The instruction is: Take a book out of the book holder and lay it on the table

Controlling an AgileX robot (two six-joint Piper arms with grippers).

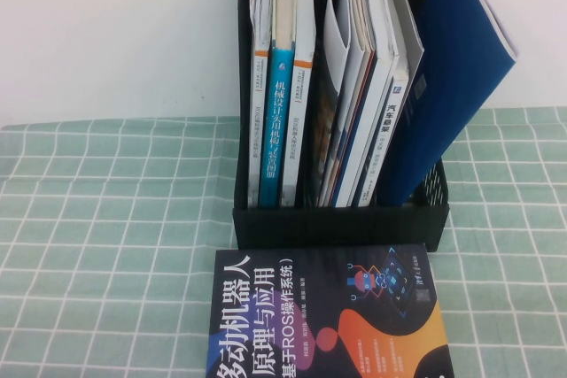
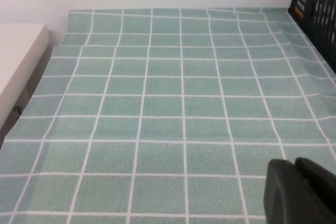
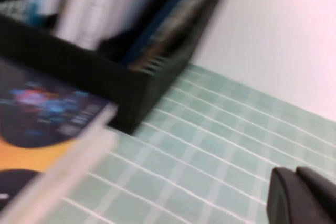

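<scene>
- One book (image 1: 332, 316) already lies flat on the desk (image 1: 106, 245) in the high view, cover up, just in front of the holder (image 1: 341, 223) and touching or nearly touching its low front wall. Its long axis seems to run left-to-right, with its near side cut off by the edge of the view. Neither tool appears in this view. Other books stand upright or lean in the holder behind it.
- Nothing of the book shows in the left wrist view: only bare desk (image 2: 157, 103), a corner of the holder (image 2: 315, 9) at the far right, and a dark piece of the left tool (image 2: 299, 192) low over the cloth. It is pressed together. It sits well apart from the book, to its left.
- Close by in the right wrist view lies the book (image 3: 42, 124), with the holder (image 3: 105, 72) just beyond it. The right tool (image 3: 302, 195) hangs over open desk (image 3: 220, 140) to the book's right; it is pressed together. It pinches nothing visible.
- By my judgement the right arm is the nearer one, and the task looks essentially done.
</scene>
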